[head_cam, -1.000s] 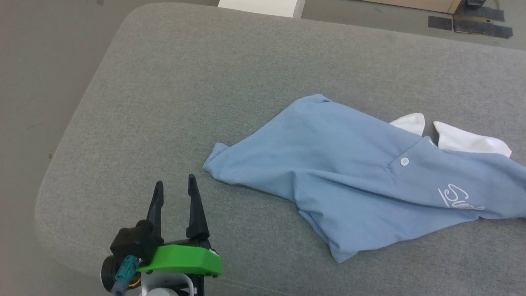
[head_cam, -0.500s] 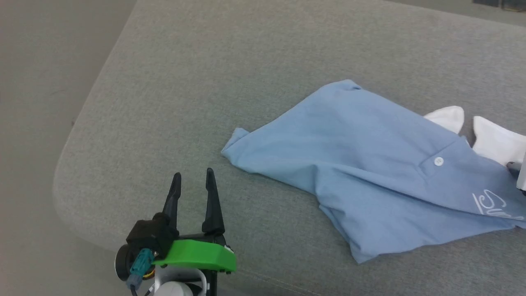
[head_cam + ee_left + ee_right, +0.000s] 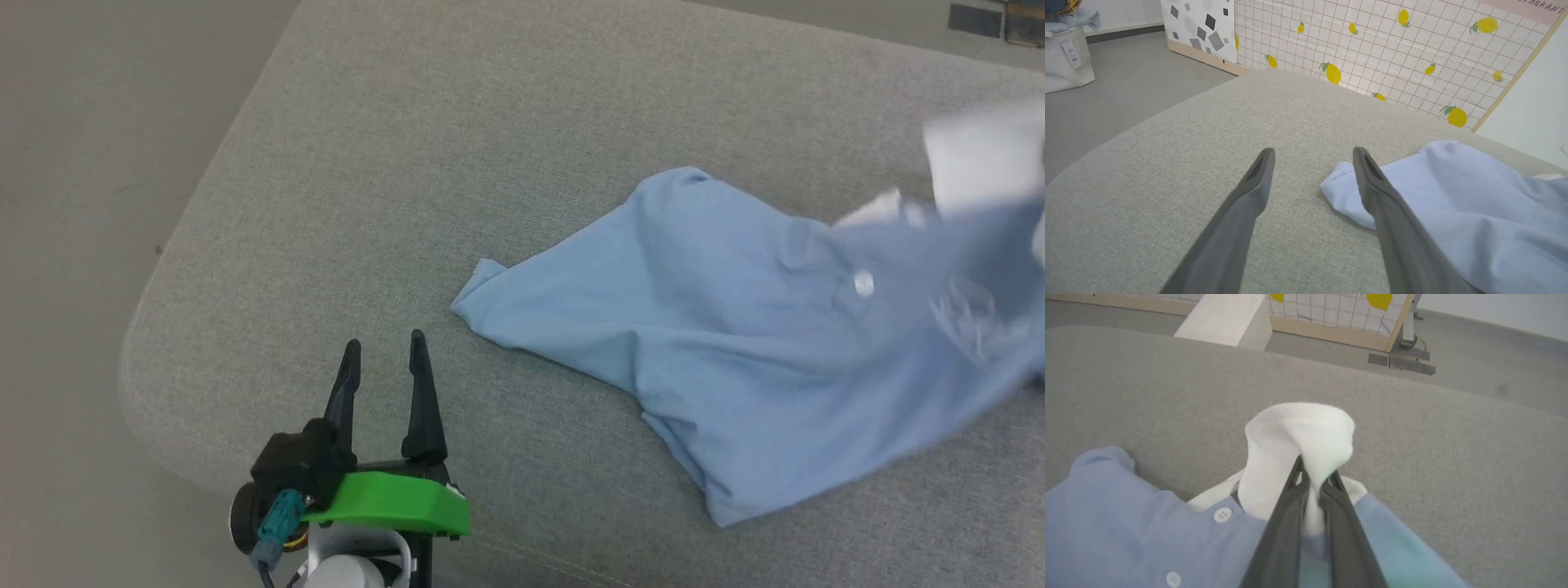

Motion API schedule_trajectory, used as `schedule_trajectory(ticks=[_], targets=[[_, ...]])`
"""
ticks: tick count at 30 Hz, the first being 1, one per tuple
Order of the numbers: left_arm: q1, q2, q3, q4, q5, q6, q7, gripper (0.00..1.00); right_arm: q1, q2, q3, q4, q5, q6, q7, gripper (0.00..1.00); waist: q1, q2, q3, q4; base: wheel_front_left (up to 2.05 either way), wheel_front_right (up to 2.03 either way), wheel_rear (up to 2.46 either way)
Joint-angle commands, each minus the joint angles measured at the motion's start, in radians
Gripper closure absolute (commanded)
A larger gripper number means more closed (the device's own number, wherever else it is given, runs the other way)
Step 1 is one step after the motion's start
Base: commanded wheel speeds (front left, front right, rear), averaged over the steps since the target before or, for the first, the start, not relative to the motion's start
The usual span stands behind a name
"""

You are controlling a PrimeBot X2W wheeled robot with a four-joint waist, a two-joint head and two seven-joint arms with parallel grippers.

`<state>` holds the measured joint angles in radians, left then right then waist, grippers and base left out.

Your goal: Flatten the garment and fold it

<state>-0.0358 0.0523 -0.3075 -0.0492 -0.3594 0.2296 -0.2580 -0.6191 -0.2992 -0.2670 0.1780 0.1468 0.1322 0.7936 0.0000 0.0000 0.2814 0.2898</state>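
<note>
— Nearest us, how are the jaws of the left gripper (image 3: 385,340) sitting?

— They're standing spread wide with nothing between them. The gripper is hovering over the grey woven tabletop (image 3: 343,163), just short of the closest blue corner (image 3: 1341,190) of the polo shirt (image 3: 735,351).

— And the shirt itself?

— It's lying crumpled on the right part of the tabletop, with its collar end hanging lifted off the surface. The right gripper (image 3: 1312,473) is pinching the white collar (image 3: 1298,433), jaws pressed together on it, beside the placket buttons (image 3: 1222,514).

— How is it going to handle?

— I'm judging it a light, limp knit. It's draping and wrinkling, so a single pinch is likely only going to drag it. Shoulders or hem corners are looking like better holds for spreading it. The ribbed collar is looking thicker and easier to grip.

— Beyond it?

— A lemon-printed grid panel (image 3: 1351,41) is standing past the far edge of the tabletop.
</note>
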Motion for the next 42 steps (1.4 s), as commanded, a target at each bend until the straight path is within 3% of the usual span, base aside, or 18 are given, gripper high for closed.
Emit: schedule_trajectory(ticks=[1,6,10,11,12,13,14,20,26,30,35,39,42], targets=[[-0.008,-0.002,-0.003,-0.006,-0.008,-0.001,-0.004,0.00,-0.048,-0.021,0.034,-0.020,0.022,-0.002,-0.023,1.00,0.0000,0.0000,0.013,0.009,0.00,0.00,0.00],[-0.022,-0.002,-0.020,-0.019,-0.023,0.010,-0.004,0.00,-0.192,-0.086,0.157,-0.026,0.032,-0.002,-0.176,1.00,0.0000,0.0000,0.064,0.044,0.00,0.00,0.00],[-0.029,-0.002,-0.036,-0.019,-0.034,0.018,-0.004,0.00,-0.198,-0.062,0.193,0.091,-0.003,-0.002,-0.252,1.00,0.0000,0.0000,0.088,0.068,0.00,0.00,0.00],[-0.031,-0.002,-0.039,-0.019,-0.036,0.019,-0.004,0.00,-0.193,-0.057,0.195,0.121,-0.013,-0.002,-0.263,0.92,0.0000,0.0000,0.092,0.072,0.00,0.00,0.00],[-0.033,-0.002,-0.043,-0.020,-0.038,0.020,-0.004,0.00,-0.187,-0.054,0.195,0.158,-0.028,-0.002,-0.275,0.61,0.0000,0.0000,0.098,0.077,0.00,0.00,0.00],[-0.036,-0.002,-0.047,-0.020,-0.040,0.021,-0.004,0.00,-0.182,-0.054,0.197,0.183,-0.040,-0.002,-0.291,0.09,0.0000,0.0000,0.101,0.081,0.00,0.00,0.00],[-0.039,-0.002,-0.051,-0.020,-0.043,0.022,-0.004,0.00,-0.177,-0.056,0.200,0.212,-0.055,-0.002,-0.315,0.00,0.0000,0.0000,0.105,0.085,0.00,0.00,0.00],[-0.053,-0.002,-0.058,-0.015,-0.047,0.032,-0.004,0.00,-0.194,-0.042,0.190,0.292,-0.078,-0.002,-0.434,0.00,0.0000,0.0000,0.102,0.080,0.00,0.00,0.00],[-0.041,-0.002,-0.047,0.001,-0.041,0.030,-0.004,0.00,-0.164,-0.054,0.240,0.195,0.050,-0.002,-0.466,0.00,0.0000,0.0000,0.050,0.048,0.00,0.00,0.00],[-0.018,-0.002,-0.026,0.006,-0.029,0.023,-0.004,0.00,0.017,-0.093,0.271,-0.006,0.203,-0.002,-0.282,0.00,0.0000,0.0000,0.008,0.021,0.00,0.00,0.00],[-0.006,-0.002,-0.018,0.003,-0.022,0.018,-0.004,0.00,0.272,-0.136,0.272,-0.234,0.311,-0.002,-0.037,0.00,0.0000,0.0000,-0.003,0.012,0.00,0.00,0.00],[-0.004,-0.002,-0.020,0.000,-0.020,0.011,-0.004,0.00,0.415,-0.138,0.269,-0.350,0.331,-0.002,0.037,0.00,0.0000,0.0000,0.000,0.017,0.00,0.00,0.00],[-0.002,-0.002,-0.024,0.006,-0.021,0.006,-0.004,0.00,0.476,-0.127,0.295,-0.363,0.319,-0.002,0.087,0.00,0.0000,0.0000,-0.004,0.030,0.00,0.00,0.00]])
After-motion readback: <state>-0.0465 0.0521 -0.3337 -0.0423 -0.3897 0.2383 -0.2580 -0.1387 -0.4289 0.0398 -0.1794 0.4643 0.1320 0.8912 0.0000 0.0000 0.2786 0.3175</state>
